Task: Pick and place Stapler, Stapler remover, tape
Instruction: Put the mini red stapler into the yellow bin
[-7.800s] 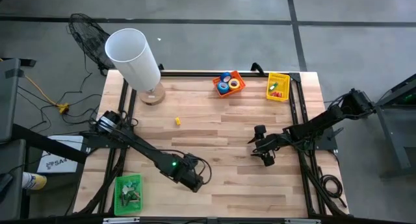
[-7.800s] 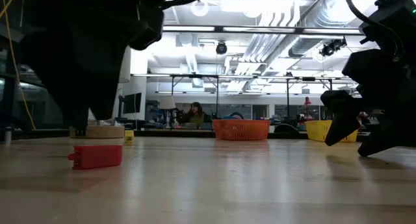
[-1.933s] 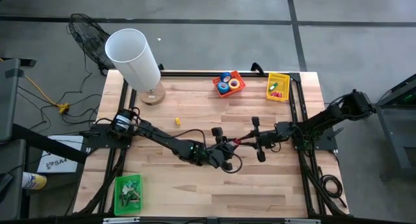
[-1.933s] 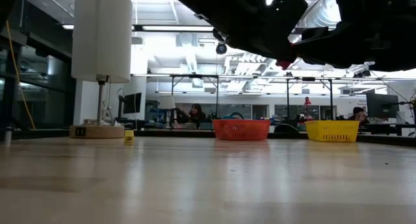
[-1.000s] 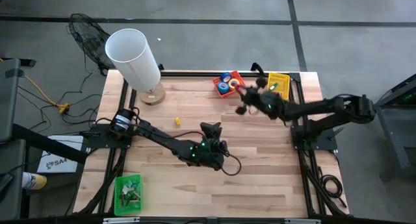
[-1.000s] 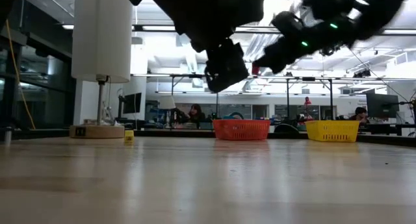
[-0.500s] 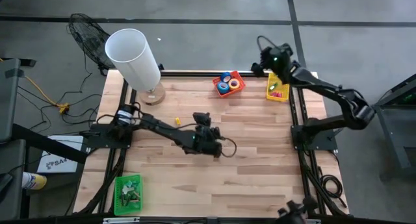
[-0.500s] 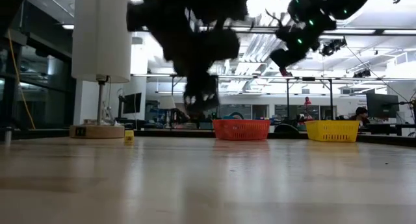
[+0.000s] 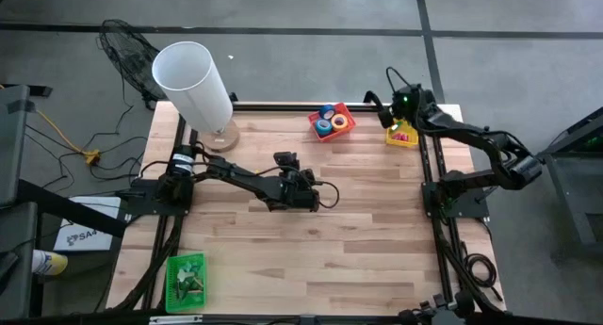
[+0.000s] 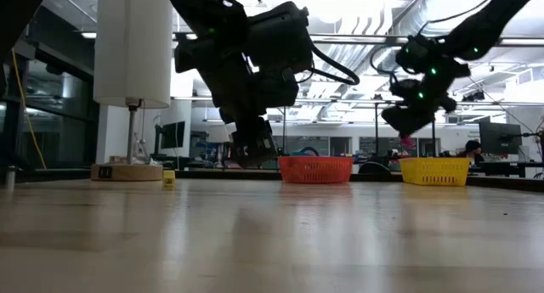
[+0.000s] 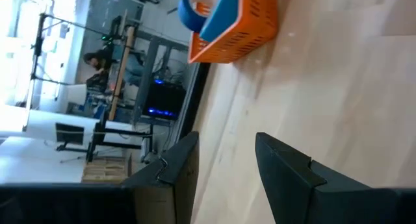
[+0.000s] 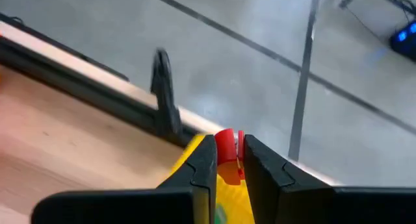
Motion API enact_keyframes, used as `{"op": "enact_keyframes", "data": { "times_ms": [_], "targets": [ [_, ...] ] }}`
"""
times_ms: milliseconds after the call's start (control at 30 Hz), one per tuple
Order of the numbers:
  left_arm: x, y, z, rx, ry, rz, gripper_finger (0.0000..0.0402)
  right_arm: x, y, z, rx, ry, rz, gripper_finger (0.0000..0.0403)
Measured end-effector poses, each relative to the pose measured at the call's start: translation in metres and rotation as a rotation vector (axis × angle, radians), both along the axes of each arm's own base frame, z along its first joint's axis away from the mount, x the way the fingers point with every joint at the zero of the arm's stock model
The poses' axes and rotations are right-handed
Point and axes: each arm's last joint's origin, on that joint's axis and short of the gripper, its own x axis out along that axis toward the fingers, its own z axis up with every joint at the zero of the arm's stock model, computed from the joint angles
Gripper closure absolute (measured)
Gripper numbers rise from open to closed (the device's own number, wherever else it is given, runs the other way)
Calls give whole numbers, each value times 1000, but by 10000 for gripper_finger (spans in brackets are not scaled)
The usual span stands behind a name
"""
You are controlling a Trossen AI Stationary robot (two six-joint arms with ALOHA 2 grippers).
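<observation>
lab hall: exposed ceiling ducts (image 10: pixel 442 13), equipment racks (image 10: pixel 340 127).

3 baskets (image 9: pixel 333 120), 3 tape rolls (image 9: pixel 323 127), 1 lamp (image 9: pixel 193 80)

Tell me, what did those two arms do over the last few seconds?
The small red item that lay on the table went from the left gripper to the right gripper at mid-table. The right arm then swung it to the far corner and now holds it, fingers shut on the red item, above the yellow basket. The left arm drew back, open and empty. The lamp, orange basket and green basket stayed put.
</observation>
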Motion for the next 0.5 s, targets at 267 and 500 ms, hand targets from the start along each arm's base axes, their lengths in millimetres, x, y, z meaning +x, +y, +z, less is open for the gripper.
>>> {"op": "enact_keyframes", "data": {
  "times_ms": [267,500],
  "targets": [
    [1,7,1,20,13,15,254,-3,12,-23,47,-70,-16,359],
    [-2,7,5,35,39,16,254,1,19,-27,69,-77,-87,359]
  ]
}}
